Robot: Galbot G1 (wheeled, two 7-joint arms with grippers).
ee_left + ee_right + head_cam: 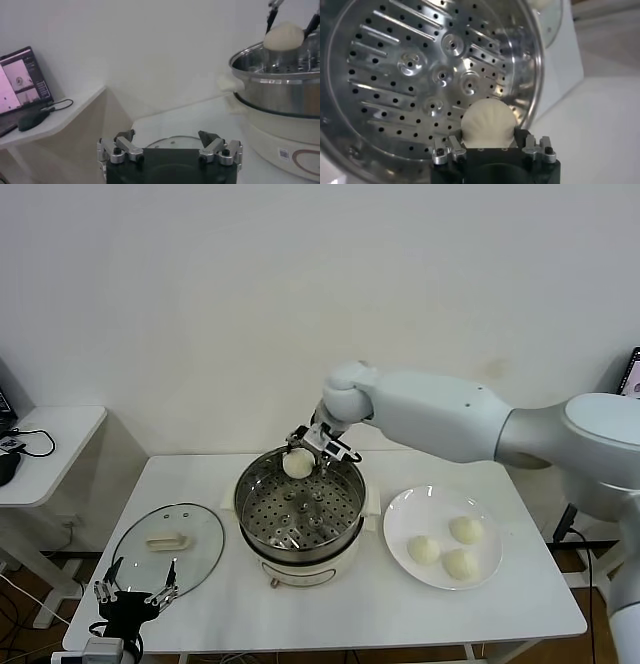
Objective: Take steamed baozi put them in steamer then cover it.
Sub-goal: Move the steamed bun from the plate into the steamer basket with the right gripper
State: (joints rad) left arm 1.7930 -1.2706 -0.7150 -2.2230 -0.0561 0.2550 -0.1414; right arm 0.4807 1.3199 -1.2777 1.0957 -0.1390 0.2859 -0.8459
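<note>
Baozi (298,465) clamped in right pincer (302,456) over steamer (300,514) far rim; we should lower onto tray, then release. Left pincer (135,595) spread, idle beside cover (168,546).

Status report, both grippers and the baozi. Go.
Right gripper shut on a baozi over steamer far rim. Left gripper open, parked beside cover. Three baozi on plate. Tray unobstructed.

Lighting: even, bright, diffuse; soft shadows under the steamer (298,514) on the desk (520,599). Glare: bright highlights on steel (perforated tray especially). Focus: wrist views slightly soft.
</note>
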